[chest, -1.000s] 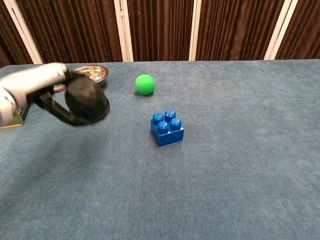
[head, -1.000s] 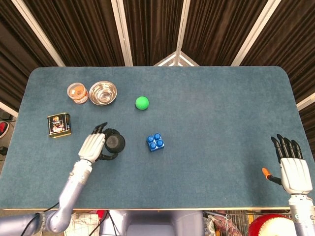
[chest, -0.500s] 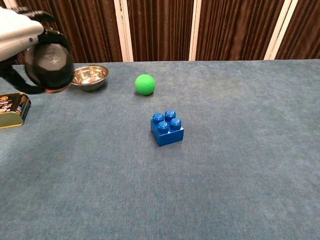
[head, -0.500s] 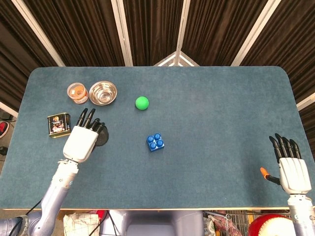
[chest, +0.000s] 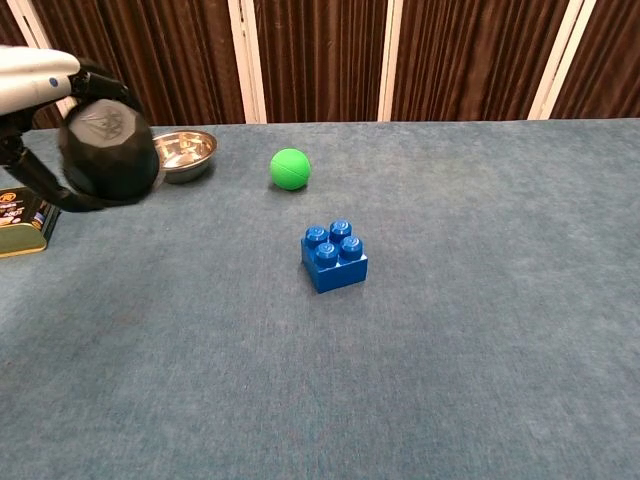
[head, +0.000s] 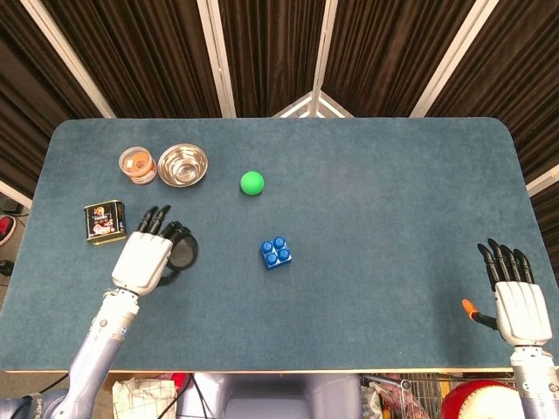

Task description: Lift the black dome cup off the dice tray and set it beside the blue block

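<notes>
1. Cup handling is looking easy: the black dome cup (chest: pixel 108 152) is reading as a rigid, faceted shell, probably light plastic, so it is unlikely to flex or dent under a firm hold. Its surface is looking smooth and a little glossy, so I judge it could be slipping if squeezed only at the rounded top.

2. The left hand (head: pixel 144 260) is holding the cup in the air, fingers (chest: pixel 112 88) wrapping over its upper curve and down its sides. From above, most of the cup's round, flat end is showing past the hand.

3. The cup is hanging above the tabletop (head: pixel 376 201), well to the left of the blue block (head: pixel 276 253), and is touching nothing but the hand. No dice tray is showing under it in either view.

4. The best place to be holding it, in my judgement, is around the widest band near the open rim, where the facets are giving the fingers flat faces to press on. Setting it down rim-first should be keeping it stable, since a dome would be rolling on its crown.

5. The right hand (head: pixel 518 301) is hovering near the tabletop's near edge, far to the right of the block, fingers straight, apart and holding nothing.

6. Beyond the block, a green ball (head: pixel 251 182) is lying; further left are sitting a steel bowl (head: pixel 182 164), a small orange container (head: pixel 138 164) and a printed tin (head: pixel 105 221).
</notes>
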`<state>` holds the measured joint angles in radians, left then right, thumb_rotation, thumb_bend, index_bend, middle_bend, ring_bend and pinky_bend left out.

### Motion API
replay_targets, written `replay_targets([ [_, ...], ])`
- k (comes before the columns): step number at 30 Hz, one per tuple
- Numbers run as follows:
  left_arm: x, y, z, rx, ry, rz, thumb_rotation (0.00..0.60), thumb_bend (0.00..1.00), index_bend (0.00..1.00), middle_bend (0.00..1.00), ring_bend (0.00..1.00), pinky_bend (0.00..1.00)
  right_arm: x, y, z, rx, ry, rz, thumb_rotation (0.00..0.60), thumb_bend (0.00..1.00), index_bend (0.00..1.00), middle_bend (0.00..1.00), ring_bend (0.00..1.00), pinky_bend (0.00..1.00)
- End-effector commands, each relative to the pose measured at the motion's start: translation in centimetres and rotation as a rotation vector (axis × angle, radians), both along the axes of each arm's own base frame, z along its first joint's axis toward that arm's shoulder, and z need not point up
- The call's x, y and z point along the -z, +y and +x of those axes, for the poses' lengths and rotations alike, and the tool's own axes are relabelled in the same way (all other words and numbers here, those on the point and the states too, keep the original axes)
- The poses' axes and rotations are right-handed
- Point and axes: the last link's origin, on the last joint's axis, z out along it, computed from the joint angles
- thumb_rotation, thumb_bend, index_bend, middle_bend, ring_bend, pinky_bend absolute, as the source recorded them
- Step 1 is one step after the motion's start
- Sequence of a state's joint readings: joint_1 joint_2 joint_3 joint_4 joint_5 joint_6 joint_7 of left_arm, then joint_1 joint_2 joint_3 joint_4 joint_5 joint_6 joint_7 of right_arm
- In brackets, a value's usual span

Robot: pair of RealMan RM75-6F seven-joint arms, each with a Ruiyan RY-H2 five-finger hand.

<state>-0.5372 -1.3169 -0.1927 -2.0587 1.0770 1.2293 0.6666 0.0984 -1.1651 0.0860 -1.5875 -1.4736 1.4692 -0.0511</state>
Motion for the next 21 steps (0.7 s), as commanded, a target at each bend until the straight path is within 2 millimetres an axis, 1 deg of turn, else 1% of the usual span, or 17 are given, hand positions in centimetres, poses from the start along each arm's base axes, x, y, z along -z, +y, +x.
replay_targets([
  [1, -0.5, -1.3, 2.5, -0.413, -0.825, -0.532, 0.6, 0.42, 0.42, 0.38, 0.0, 0.0, 0.0, 0.0, 0.0, -0.001, 0.001, 0.0, 0.6, 0.24, 0.0, 0.0, 0.01, 0.0],
  [2, -0.7, -1.3, 2.8, -0.469, -0.919, -0.605, 0.6, 0.43, 0.42, 0.38, 0.0, 0.0, 0.0, 0.0, 0.0, -0.001, 0.0, -0.001, 0.6, 0.24, 0.0, 0.0, 0.01, 0.0],
  [4, -1.2, -1.0, 3.2, -0.534, -1.026, -0.705, 0.6, 0.43, 0.42, 0.38, 0.0, 0.0, 0.0, 0.0, 0.0, 0.0, -0.001, -0.003, 0.6, 0.23, 0.0, 0.0, 0.01, 0.0],
  [6, -1.8, -0.5, 3.2, -0.566, -1.094, -0.753, 0.6, 0.43, 0.42, 0.38, 0.0, 0.0, 0.0, 0.0, 0.0, -0.001, -0.001, -0.005, 0.6, 0.23, 0.0, 0.0, 0.01, 0.0],
  [8, -4.1, -3.2, 5.0, -0.536, -1.142, -0.802, 0.6, 0.43, 0.42, 0.38, 0.0, 0.0, -0.1, 0.0, 0.0, -0.001, -0.002, -0.006, 0.6, 0.23, 0.0, 0.0, 0.01, 0.0],
  [9, -4.8, -3.6, 4.7, -0.528, -1.13, -0.78, 0.6, 0.43, 0.42, 0.38, 0.0, 0.0, -0.1, 0.1, 0.0, -0.001, -0.003, -0.007, 0.6, 0.23, 0.0, 0.0, 0.01, 0.0],
  [11, -5.3, -3.8, 4.1, -0.489, -1.071, -0.742, 0.6, 0.43, 0.42, 0.38, 0.0, 0.0, -0.1, 0.0, 0.1, -0.003, -0.005, -0.007, 0.6, 0.24, 0.0, 0.0, 0.01, 0.0],
  [13, -5.4, -3.9, 3.4, -0.417, -0.963, -0.693, 0.6, 0.43, 0.42, 0.38, 0.0, 0.0, -0.1, 0.0, 0.0, -0.002, -0.005, -0.007, 0.6, 0.24, 0.0, 0.0, 0.01, 0.0],
  [16, -5.1, -4.0, 1.7, -0.254, -0.688, -0.578, 0.6, 0.43, 0.42, 0.38, 0.0, 0.0, 0.0, 0.0, 0.1, -0.003, -0.006, -0.006, 0.6, 0.23, 0.0, 0.0, 0.01, 0.0],
  [21, -4.0, -4.0, -0.1, -0.045, -0.352, -0.335, 0.6, 0.43, 0.43, 0.39, 0.0, 0.0, 0.0, 0.1, 0.1, -0.004, -0.007, -0.005, 0.6, 0.23, 0.0, 0.0, 0.01, 0.0],
])
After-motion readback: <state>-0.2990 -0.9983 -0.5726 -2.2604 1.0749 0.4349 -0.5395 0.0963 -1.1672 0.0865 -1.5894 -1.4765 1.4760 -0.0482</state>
